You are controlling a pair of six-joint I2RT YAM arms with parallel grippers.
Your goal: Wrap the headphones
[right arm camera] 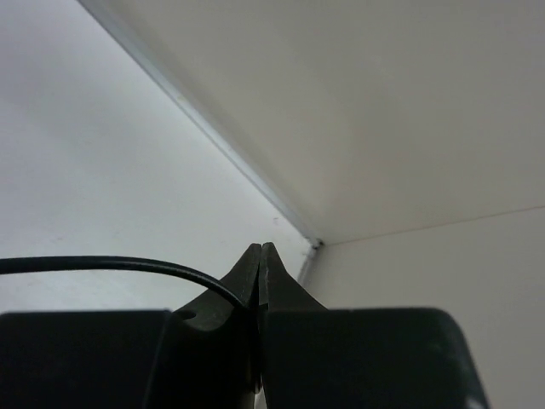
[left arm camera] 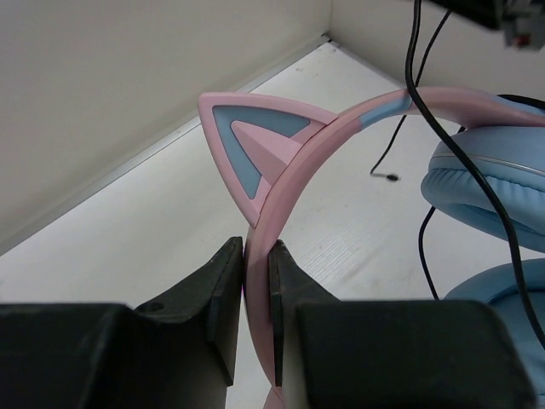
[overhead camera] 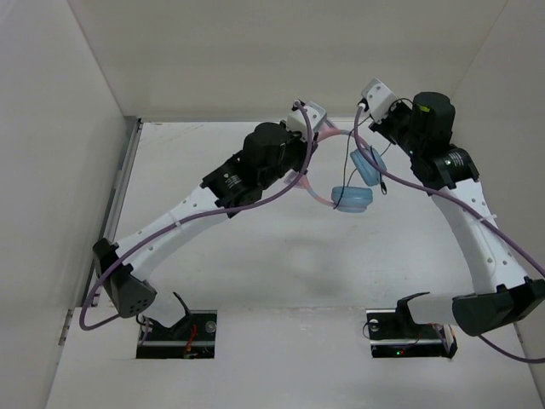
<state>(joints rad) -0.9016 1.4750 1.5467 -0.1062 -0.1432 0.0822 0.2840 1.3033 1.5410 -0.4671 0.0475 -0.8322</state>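
- Headphones (overhead camera: 352, 198): suspended above the counter (overhead camera: 255, 256), ear cups (overhead camera: 368, 166) hanging clear of it.
- Left end effector (left arm camera: 257, 256): pinching the pink headband (left arm camera: 298, 170), above the counter.
- Right end effector (right arm camera: 260, 256): fingers pressed together on the thin black cable (right arm camera: 128, 264), above the counter.

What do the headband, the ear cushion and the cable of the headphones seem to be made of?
The headband looks like hard plastic, matte pink, with moulded edges. The ear cushion seems soft synthetic leather, light blue, faintly glossy. The cable is thin, black, probably rubber-sheathed: it bends freely.
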